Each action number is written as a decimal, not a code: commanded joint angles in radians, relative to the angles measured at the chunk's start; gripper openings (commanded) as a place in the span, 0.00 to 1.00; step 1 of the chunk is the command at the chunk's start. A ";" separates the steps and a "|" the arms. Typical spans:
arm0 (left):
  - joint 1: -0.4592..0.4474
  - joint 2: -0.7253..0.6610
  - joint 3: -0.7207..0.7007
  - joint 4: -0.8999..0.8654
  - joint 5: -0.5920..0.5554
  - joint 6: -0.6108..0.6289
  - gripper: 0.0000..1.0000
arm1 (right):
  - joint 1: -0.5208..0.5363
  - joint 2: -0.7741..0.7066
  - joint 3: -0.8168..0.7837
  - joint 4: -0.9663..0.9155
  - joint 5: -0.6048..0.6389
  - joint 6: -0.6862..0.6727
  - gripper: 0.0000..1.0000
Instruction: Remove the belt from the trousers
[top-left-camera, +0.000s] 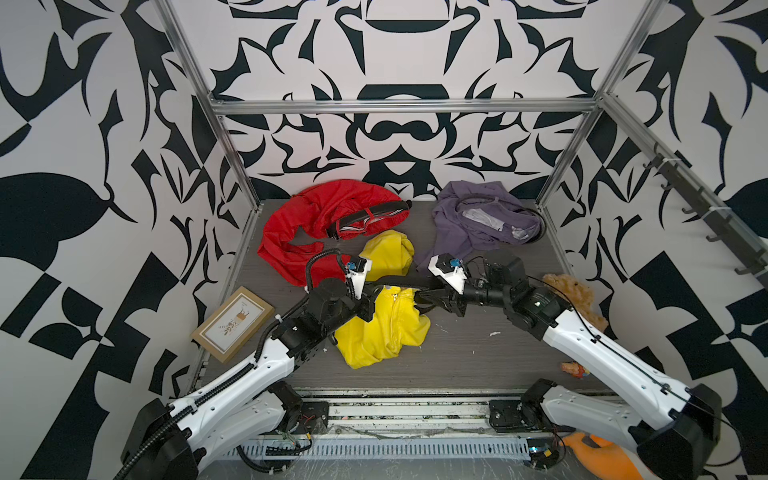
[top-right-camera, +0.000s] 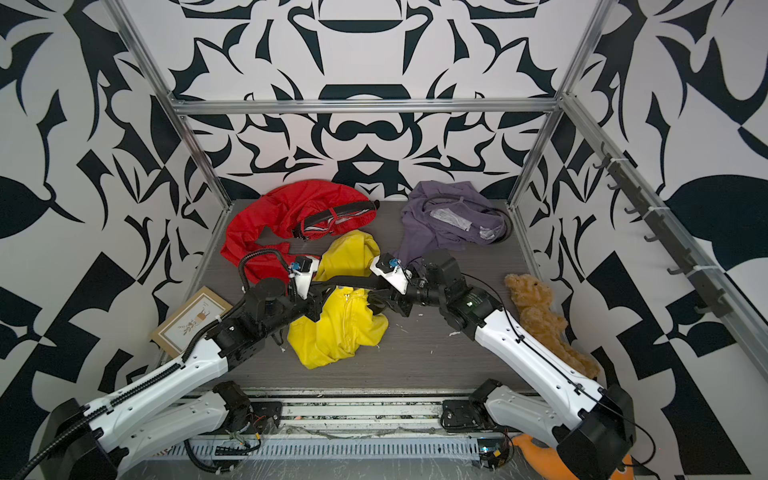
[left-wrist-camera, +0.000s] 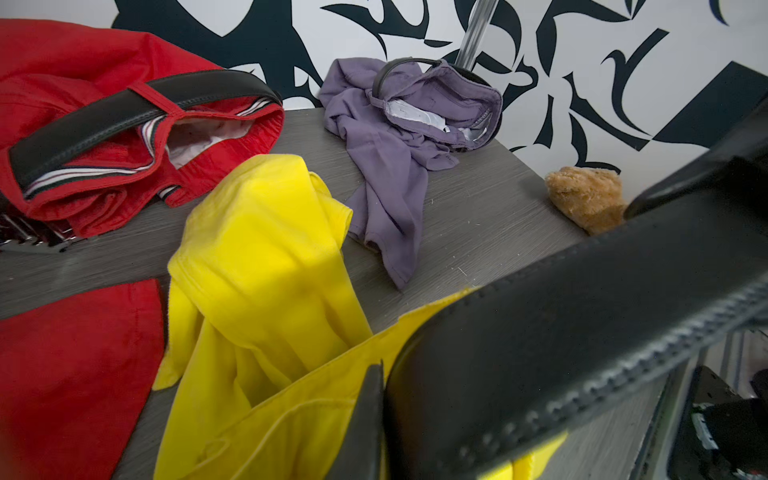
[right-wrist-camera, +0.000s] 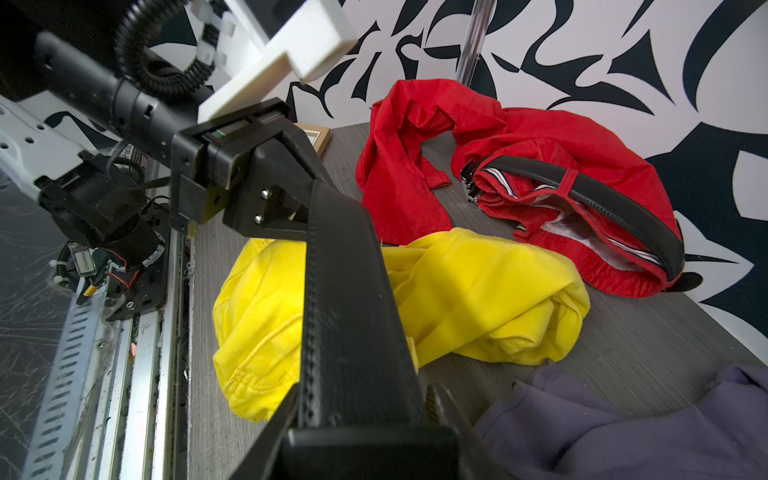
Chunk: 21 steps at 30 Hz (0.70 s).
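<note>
Over the yellow trousers (top-left-camera: 382, 332), one of three pairs, both jaws grip one belt (top-left-camera: 403, 285) of three.

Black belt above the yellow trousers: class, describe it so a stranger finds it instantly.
On the grey table lie yellow trousers centrally. The black leather belt spans above them between left gripper and right gripper; other belts sit in red trousers and purple trousers.

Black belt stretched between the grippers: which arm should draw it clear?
Right, likely: the right gripper grips the black belt with bare table beside it; the left gripper, also on it, is hemmed by red trousers and picture frame.
</note>
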 joint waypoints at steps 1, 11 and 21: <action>0.053 0.029 0.054 -0.182 -0.147 -0.012 0.36 | -0.081 -0.010 0.097 -0.124 0.078 -0.018 0.00; -0.197 0.118 0.311 -0.192 -0.312 0.346 0.95 | -0.081 0.085 0.248 -0.245 -0.013 -0.115 0.00; -0.201 0.325 0.371 0.033 -0.224 0.507 0.92 | -0.080 0.086 0.274 -0.255 -0.036 -0.113 0.00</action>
